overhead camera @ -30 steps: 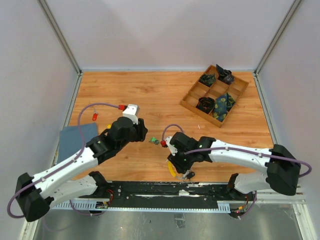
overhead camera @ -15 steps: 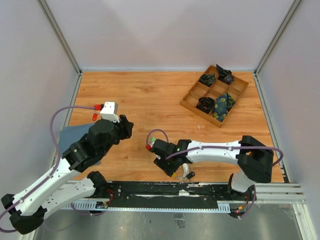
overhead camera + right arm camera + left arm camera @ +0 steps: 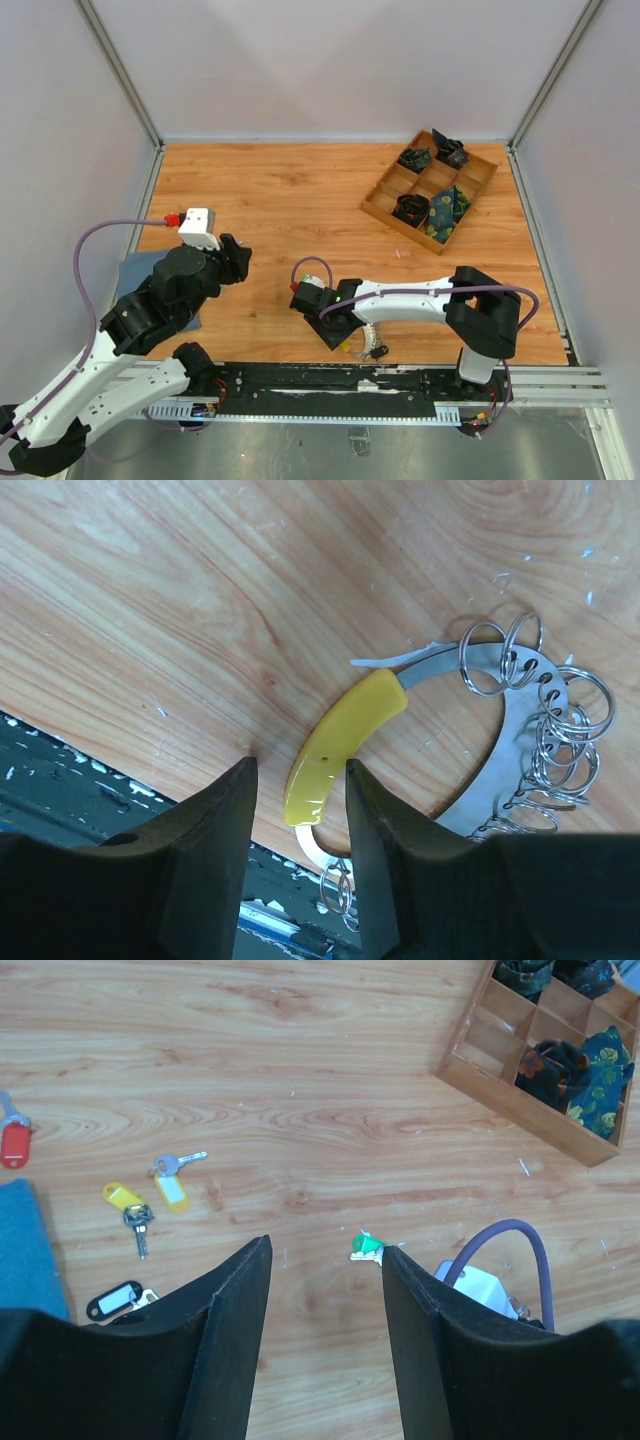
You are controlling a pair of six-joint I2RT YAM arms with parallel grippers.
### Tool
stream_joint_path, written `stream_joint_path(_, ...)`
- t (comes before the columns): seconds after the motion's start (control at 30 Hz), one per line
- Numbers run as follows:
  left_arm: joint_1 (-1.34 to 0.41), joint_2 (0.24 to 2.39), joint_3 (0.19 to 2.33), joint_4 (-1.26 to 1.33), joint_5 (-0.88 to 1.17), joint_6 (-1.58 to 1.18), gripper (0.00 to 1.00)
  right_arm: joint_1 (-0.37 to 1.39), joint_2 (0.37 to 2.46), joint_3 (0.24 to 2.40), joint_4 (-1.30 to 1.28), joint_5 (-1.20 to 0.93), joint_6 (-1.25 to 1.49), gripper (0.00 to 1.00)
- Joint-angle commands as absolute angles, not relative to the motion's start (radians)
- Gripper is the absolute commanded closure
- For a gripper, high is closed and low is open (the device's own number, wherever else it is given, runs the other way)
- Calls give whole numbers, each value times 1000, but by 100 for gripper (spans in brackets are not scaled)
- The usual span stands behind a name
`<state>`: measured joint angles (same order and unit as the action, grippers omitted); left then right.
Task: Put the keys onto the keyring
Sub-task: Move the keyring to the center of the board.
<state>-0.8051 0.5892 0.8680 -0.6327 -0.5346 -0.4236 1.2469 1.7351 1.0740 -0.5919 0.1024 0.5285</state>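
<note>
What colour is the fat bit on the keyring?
Bright yellow. The keyring shows best in the right wrist view.

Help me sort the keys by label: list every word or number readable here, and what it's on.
None can be read.
The white inserts in the yellow key tags and the black key tag look blank or are too small to tell.
The keyring shows no print.

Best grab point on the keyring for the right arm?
The yellow sleeve, from straight above, pinched across its width: it's the thickest part, lies flat on the table, and is clear of the small rings. The open right claw straddles it.
</note>
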Motion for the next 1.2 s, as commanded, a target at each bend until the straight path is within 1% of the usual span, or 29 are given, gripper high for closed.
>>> stream_joint_path(0.0,-801,587,888,-649,-543,-433,46,1242,1766,1092,-640,128,567,60)
stream_joint_path(0.27,-801,635,909,-637,-554,-406,46,1162,1750,1047,-603,97,521,78)
stream_joint_path(0.37,-801,663,911,-620,-549,-399,46,1119,1771,1069,-588,94,474,81)
stream_joint_path(0.47,-801,692,916,-603,-536,-399,46,1055,1815,1120,-561,76,439,82)
stream_joint_path(0.57,-800,715,925,-595,-526,-403,46,976,1857,1178,-517,33,422,81)
stream_joint_path(0.63,-801,724,928,-593,-524,-402,46,946,1869,1217,-493,-1,404,76)
stream_joint_path(0.73,-801,736,928,-592,-517,-399,46,943,1814,1238,-444,-42,333,70)
stream_joint_path(0.87,-801,756,921,-578,-514,-394,46,939,1652,1135,-390,-20,276,63)
stream_joint_path(1.03,-801,779,904,-541,-489,-386,46,921,1503,1015,-499,73,293,62)
stream_joint_path(1.17,-801,799,896,-523,-466,-378,46,923,1441,955,-590,76,337,60)
